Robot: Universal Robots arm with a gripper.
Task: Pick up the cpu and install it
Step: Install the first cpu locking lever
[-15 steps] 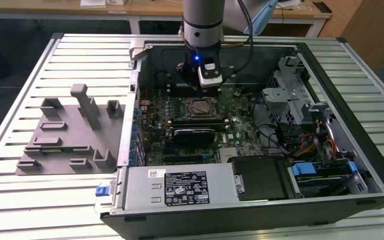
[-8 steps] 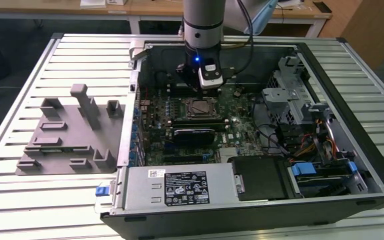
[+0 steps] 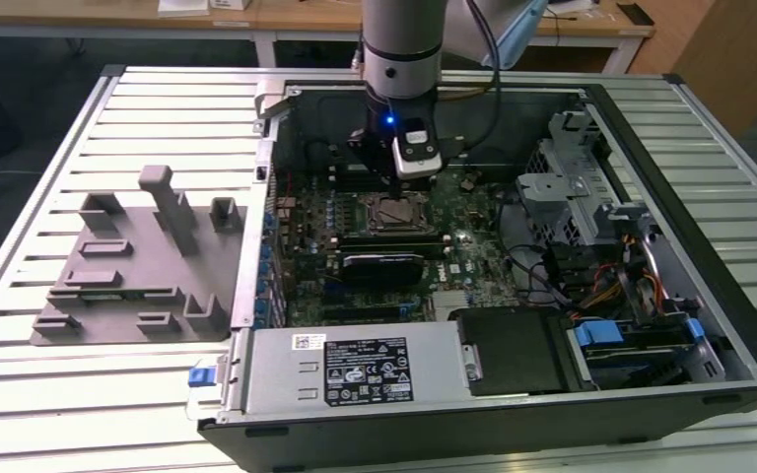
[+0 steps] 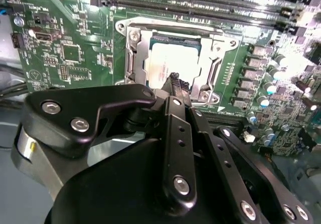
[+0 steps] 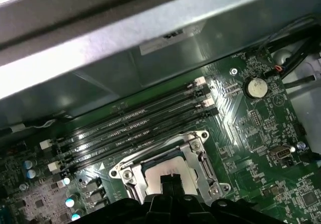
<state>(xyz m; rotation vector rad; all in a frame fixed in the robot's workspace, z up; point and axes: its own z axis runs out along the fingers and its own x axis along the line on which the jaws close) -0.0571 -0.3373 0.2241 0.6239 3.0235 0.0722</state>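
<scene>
- Slatted metal table [image 3: 36, 389] is carrying an opened computer case [image 3: 694, 118].
- Gripper [image 4: 174, 79] is hovering just above the cpu [image 4: 173, 59], jaws drawn narrow, holding nothing.
- Cpu is sitting inside the motherboard socket [image 5: 195, 156].

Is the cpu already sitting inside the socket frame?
Yes, in the second wrist view the cpu lies flat within the metal socket frame.

In the first wrist view the cpu [image 5: 168, 170] lies inside the metal socket frame [image 5: 198, 148], just beside the memory slots [image 5: 135, 126]; the gripper [image 5: 173, 183] seems to touch it.
</scene>
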